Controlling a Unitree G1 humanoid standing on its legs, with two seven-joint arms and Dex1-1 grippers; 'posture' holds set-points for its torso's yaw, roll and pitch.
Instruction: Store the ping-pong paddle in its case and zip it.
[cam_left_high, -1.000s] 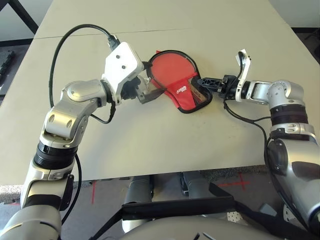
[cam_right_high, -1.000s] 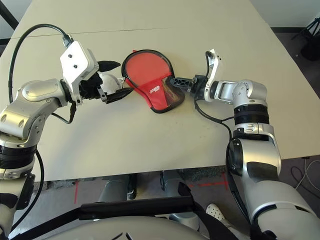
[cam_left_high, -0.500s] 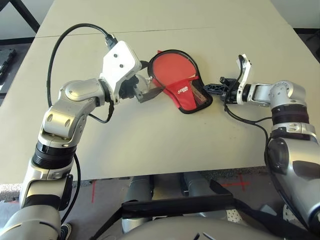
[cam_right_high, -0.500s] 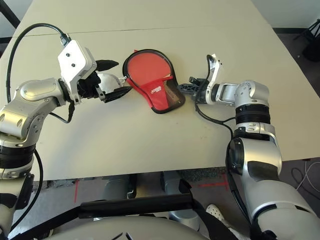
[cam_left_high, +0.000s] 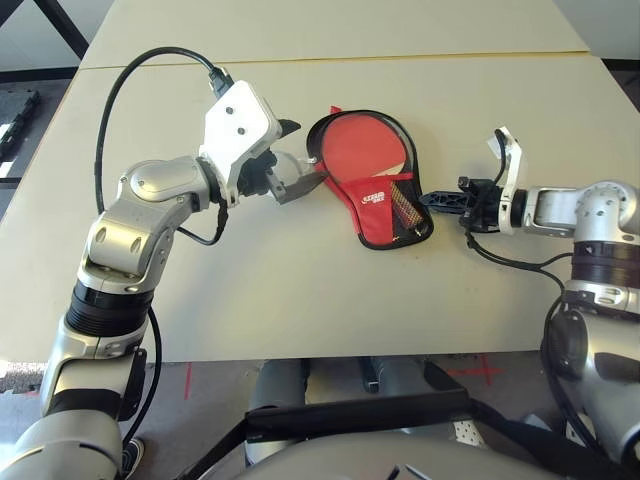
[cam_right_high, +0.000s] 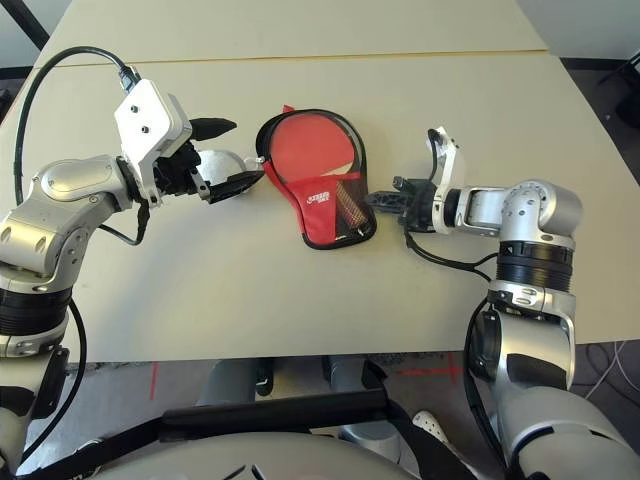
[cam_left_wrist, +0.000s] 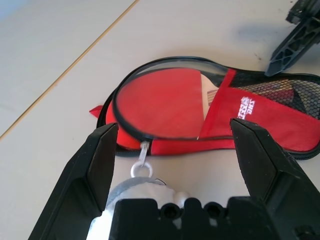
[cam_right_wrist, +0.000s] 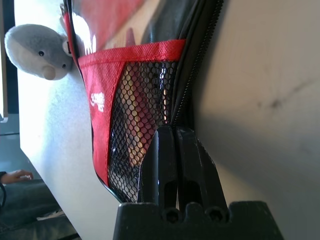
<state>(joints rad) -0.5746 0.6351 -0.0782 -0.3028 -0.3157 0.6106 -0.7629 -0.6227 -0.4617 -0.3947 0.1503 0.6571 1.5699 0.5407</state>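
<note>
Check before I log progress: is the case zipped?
Not zipped: the case gapes, paddle face exposed, zipper pull at one end.

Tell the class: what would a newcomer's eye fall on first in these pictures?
The red case at the middle of the table, with the paddle lying inside it. Next, the left gripper, open beside the case's round end where a plush toy hangs from the zipper, and the right gripper, shut at the mesh end.

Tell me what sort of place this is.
Probably a robotics lab or test room: a plain beige table holding just a red paddle case, with red tape marks on the grey floor beneath.
</note>
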